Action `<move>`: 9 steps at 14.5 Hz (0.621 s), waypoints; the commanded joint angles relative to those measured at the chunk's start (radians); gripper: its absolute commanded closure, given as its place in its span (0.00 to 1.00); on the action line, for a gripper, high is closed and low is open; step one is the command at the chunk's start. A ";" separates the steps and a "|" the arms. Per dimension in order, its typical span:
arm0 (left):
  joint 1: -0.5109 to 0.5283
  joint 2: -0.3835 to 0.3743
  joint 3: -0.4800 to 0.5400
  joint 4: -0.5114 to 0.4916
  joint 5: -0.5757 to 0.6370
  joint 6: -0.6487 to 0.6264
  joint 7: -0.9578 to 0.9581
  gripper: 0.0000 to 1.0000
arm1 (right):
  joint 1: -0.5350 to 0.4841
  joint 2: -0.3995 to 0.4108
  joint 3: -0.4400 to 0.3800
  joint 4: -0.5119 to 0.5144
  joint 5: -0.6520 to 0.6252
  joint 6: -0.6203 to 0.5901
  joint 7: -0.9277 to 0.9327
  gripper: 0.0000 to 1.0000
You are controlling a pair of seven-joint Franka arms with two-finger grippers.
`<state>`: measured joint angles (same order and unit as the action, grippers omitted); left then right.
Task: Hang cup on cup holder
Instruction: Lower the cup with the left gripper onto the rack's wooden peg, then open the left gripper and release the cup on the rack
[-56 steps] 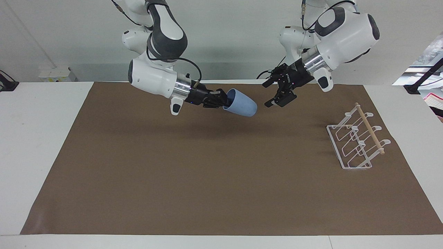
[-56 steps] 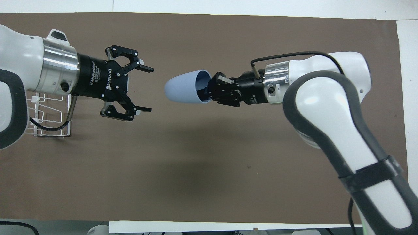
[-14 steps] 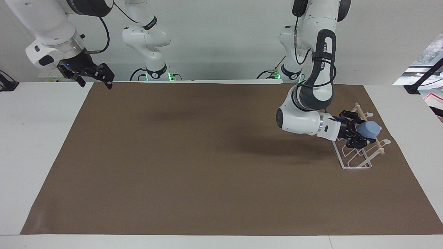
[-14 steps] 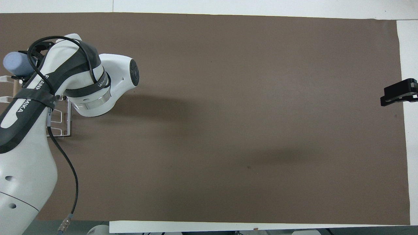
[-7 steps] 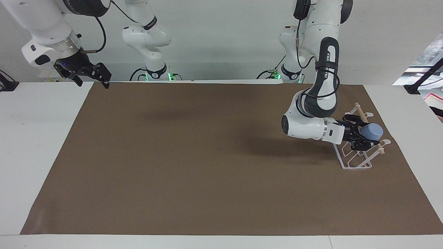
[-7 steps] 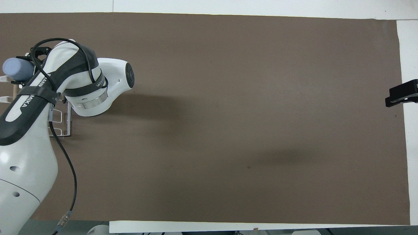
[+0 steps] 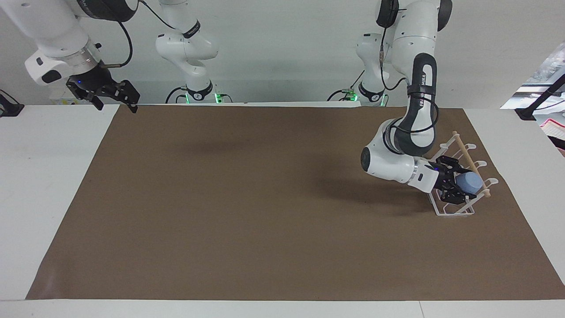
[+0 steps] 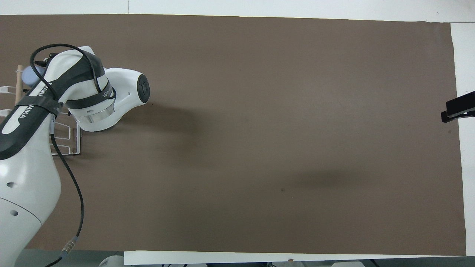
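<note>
The light-blue cup [image 7: 470,181] is in my left gripper [image 7: 462,185], which is opening to let go of it. The cup lies on its side, low among the looped prongs of the white wire cup holder [image 7: 454,213], just under the wooden dowel [image 7: 463,148]. The holder stands at the left arm's end of the brown mat. In the overhead view only a sliver of the cup [image 8: 26,76] shows past the left arm, next to the dowel [image 8: 17,85], and the holder [image 8: 70,148] is partly covered. My right gripper [image 7: 114,98] is open and empty, raised over the mat's corner at the right arm's end.
A brown mat [image 7: 247,203] covers most of the white table [image 7: 48,185]. The left arm's elbow and forearm [image 7: 388,161] hang low over the mat beside the holder. The right gripper's tip [image 8: 458,107] shows at the overhead view's edge.
My left gripper has taken the cup from my right gripper and come down with it to low among the holder's prongs. The right arm has moved up and away to its own end of the mat, and its gripper has opened.
</note>
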<state>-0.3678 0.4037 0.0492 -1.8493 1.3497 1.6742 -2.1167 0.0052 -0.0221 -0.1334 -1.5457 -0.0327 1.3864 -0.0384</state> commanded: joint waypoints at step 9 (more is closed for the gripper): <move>-0.002 -0.173 -0.006 0.058 -0.292 0.021 0.453 0.01 | 0.001 -0.018 -0.005 -0.028 0.001 -0.013 -0.038 0.01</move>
<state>-0.3760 0.3340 0.0422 -1.7625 1.1556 1.6656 -1.8152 0.0084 -0.0221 -0.1393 -1.5530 -0.0324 1.3762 -0.0528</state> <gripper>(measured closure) 0.004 0.004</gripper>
